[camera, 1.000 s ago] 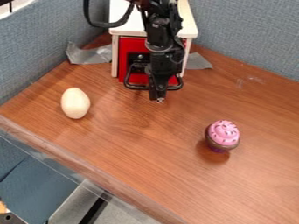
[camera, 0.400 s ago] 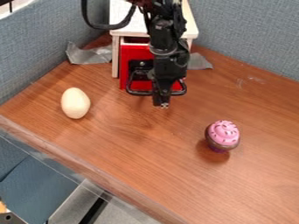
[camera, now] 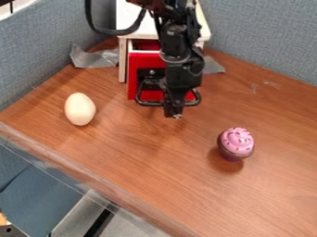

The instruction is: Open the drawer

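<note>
The black gripper (camera: 174, 115) hangs low over the wood surface in front of the small white cabinet, pointing down across the drawer's black handle (camera: 150, 102). The red drawer (camera: 143, 60) stands partly out of the cabinet (camera: 123, 60), with its red inside showing behind the top of the front. The arm covers the right part of the drawer front and the middle of the handle, so the exact contact with the handle is hidden.
A whitish egg (camera: 80, 109) lies at the left, and a pink-topped cupcake (camera: 236, 144) stands at the right. Grey tape (camera: 94, 57) holds down the cabinet's left side. Blue-grey partition walls (camera: 266, 37) rise behind and to the left.
The gripper has come forward and slightly right, toward the camera. The drawer has slid out of the cabinet with it, and a gap has opened behind its front.
</note>
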`<state>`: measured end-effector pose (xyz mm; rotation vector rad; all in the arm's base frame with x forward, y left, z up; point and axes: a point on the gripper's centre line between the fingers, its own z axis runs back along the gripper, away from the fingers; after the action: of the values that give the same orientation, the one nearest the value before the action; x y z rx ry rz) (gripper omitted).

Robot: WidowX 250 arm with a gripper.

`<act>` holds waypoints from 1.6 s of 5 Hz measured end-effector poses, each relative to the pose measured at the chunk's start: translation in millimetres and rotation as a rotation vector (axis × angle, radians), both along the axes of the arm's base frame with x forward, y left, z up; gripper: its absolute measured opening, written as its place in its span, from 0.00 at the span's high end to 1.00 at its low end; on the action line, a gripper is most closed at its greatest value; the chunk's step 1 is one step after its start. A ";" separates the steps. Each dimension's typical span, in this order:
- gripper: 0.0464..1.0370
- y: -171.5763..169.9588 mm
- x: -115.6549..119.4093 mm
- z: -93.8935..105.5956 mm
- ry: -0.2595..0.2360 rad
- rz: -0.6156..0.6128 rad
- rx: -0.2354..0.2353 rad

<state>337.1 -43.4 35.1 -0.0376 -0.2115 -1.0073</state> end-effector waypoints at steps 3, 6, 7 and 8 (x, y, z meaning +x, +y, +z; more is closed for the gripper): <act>0.90 -11.5 -14.0 1.9 0.012 -0.013 -0.015; 0.90 -15.5 -34.5 3.9 0.009 -0.056 -0.017; 0.90 -13.1 -40.0 3.5 0.005 -0.075 -0.006; 0.90 -12.2 -44.5 -0.7 0.007 -0.091 0.002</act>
<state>292.6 -55.6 34.4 -0.0493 -0.2037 -1.0973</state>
